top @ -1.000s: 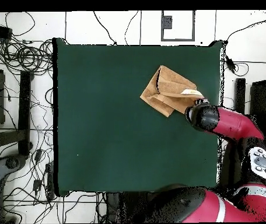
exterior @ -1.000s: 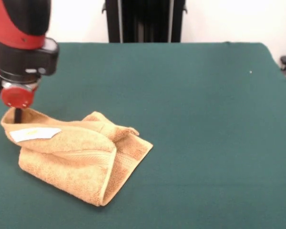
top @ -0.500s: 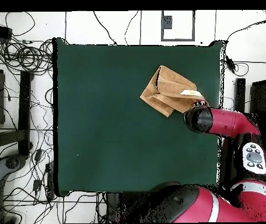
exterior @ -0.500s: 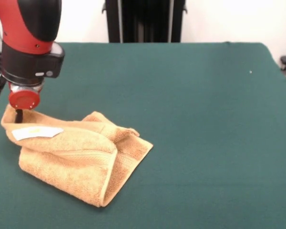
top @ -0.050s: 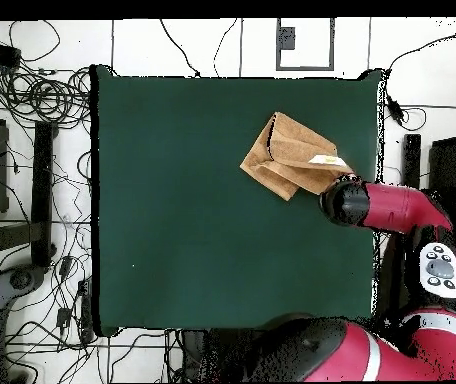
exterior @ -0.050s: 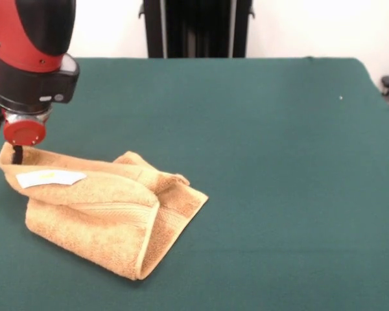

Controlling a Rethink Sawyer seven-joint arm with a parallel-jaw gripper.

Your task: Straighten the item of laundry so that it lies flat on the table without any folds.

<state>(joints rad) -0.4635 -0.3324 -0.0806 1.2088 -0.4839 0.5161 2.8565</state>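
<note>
Since half a second ago we note the gripper (exterior @ -0.050s: 17,154) has shifted toward the table's (exterior @ -0.050s: 259,142) edge, drawing the towel's (exterior @ -0.050s: 104,207) raised corner outward with it; whether its fingers clamp that corner we cannot tell. Towel: orange-tan terry, folded over itself in a bunched wedge, white tag (exterior @ -0.050s: 50,178) on top, lying near one side edge of the green table. Surroundings: cables (top @ -0.050s: 42,95) on the floor beside the table.

We see a towel (exterior @ -0.050s: 104,207) of orange-tan terry cloth, its pile looped and rough, matt throughout, with a smoother woven border band and a small white tag (exterior @ -0.050s: 50,178) of flat fabric or paper. The table (exterior @ -0.050s: 279,168) wears a dark green, felt-like matt cover. The arm (exterior @ -0.050s: 29,39) shows glossy red and black plastic shells.
</note>
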